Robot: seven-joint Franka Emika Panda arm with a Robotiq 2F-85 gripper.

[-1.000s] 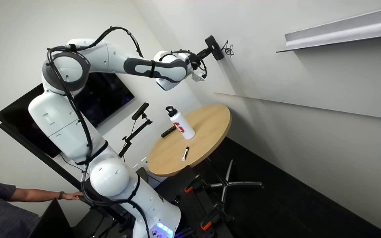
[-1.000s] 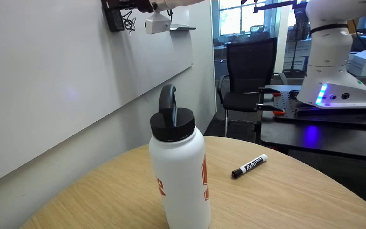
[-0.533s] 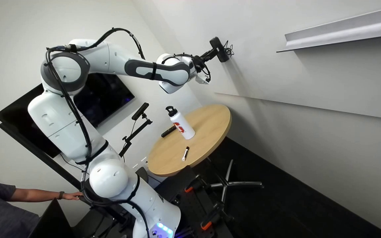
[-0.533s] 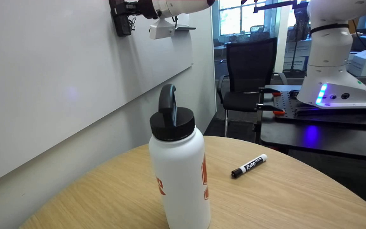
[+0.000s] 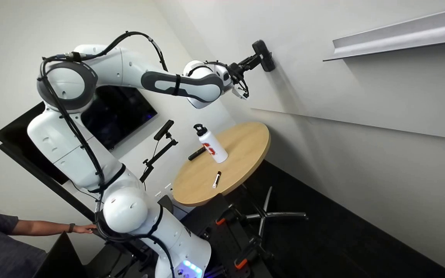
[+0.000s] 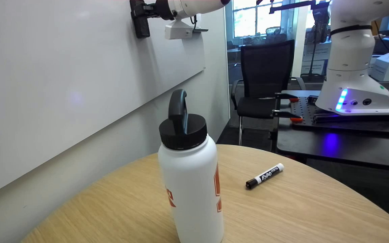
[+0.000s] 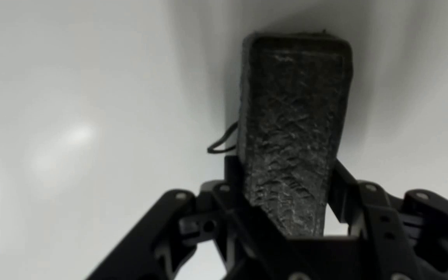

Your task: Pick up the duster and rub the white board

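Observation:
My gripper (image 5: 259, 60) is shut on the black duster (image 5: 264, 56), seen in both exterior views. The duster (image 6: 140, 21) is upright and against or very close to the white board (image 6: 62, 67); I cannot tell whether it touches. In the wrist view the duster (image 7: 294, 112) sits between the two fingers of the gripper (image 7: 286, 179), its long side pointing up the picture. A small loop of the dark scribble (image 7: 221, 146) shows at the duster's left side; the rest is hidden behind it. The white board (image 5: 334, 92) also fills the wrist view's background.
A round wooden table (image 5: 245, 150) below the arm holds a white bottle with red marks (image 5: 213, 144), a marker pen (image 5: 216, 180) and a dark bar (image 5: 196, 153). A metal shelf (image 5: 404, 36) juts from the board. A person (image 5: 2, 239) sits at the side.
The gripper and duster have moved along the board, rightward in both exterior views, onto the scribble. The scribble was visible beside the duster and is now covered. The bottle and marker have not moved.

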